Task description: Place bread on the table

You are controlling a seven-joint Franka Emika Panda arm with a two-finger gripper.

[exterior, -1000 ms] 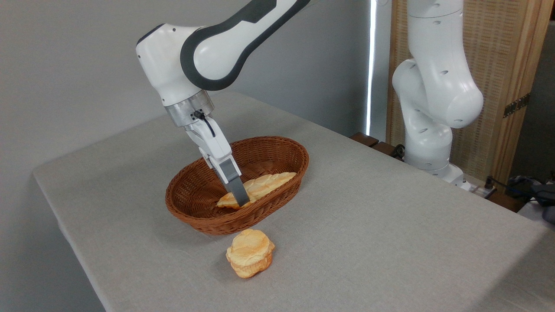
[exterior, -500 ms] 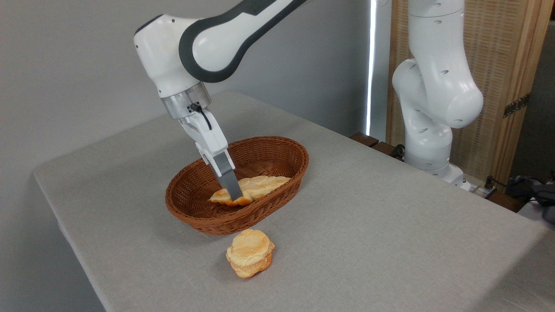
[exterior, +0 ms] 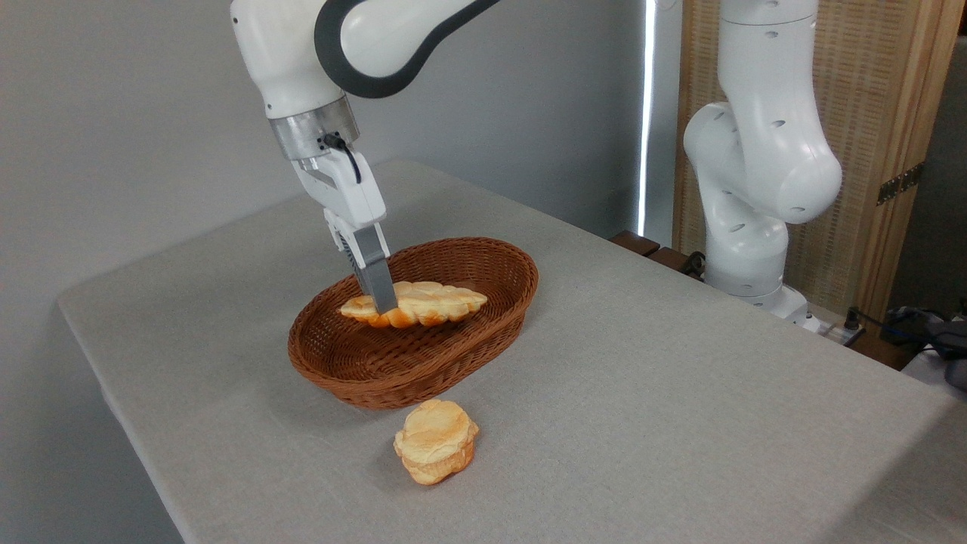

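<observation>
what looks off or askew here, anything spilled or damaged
Nothing spilled or damaged. The one odd sight is the bread: the gripper pinches it near its left end, so it hangs lifted over the basket rather than lying inside. A small bun sits alone on the table.

- The bread (exterior: 423, 304) is long and flat, shaped like a leaf. It is golden with bumpy lumps on top and orange edges.
- It lies almost level, up in the air, with its left end pinched between two grey fingers.
- The table (exterior: 642, 393) is big, with rounded corners and a light grey cloth on it.
</observation>
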